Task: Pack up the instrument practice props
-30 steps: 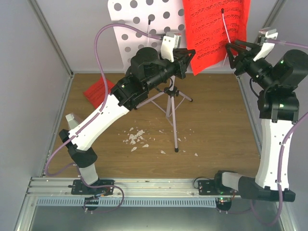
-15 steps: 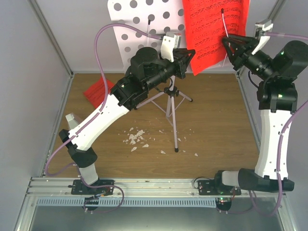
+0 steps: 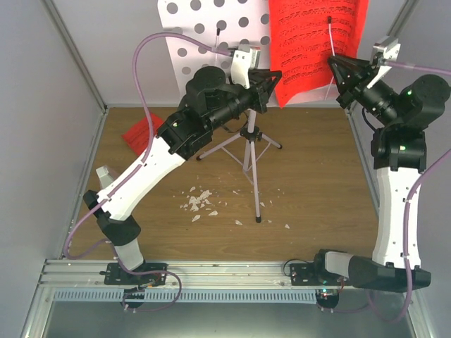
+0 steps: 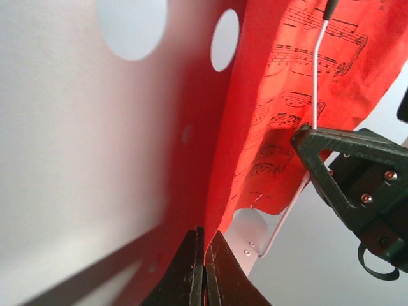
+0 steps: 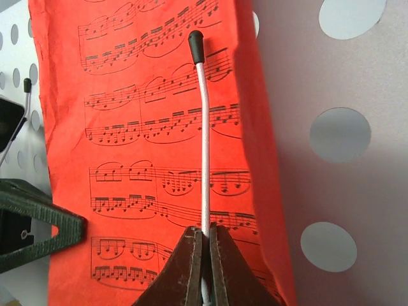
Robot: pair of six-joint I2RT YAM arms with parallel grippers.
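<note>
Grey walls (image 3: 42,141) ring a wood table (image 3: 317,183), where only the top view shows a loose red sheet (image 3: 139,132) at left and silver legs (image 3: 251,169), while wrist views show the left gripper (image 4: 204,234) pinching the music sheet (image 4: 268,127) on the holey plate (image 4: 76,127), the right gripper (image 5: 204,231) pinching its thin wire (image 5: 205,140).

My overhead camera looks down from 6 o'clock across the tabletop (image 3: 317,183); both wrist cameras sit close on the shared red sheet (image 3: 310,42) at 12 o'clock.
</note>
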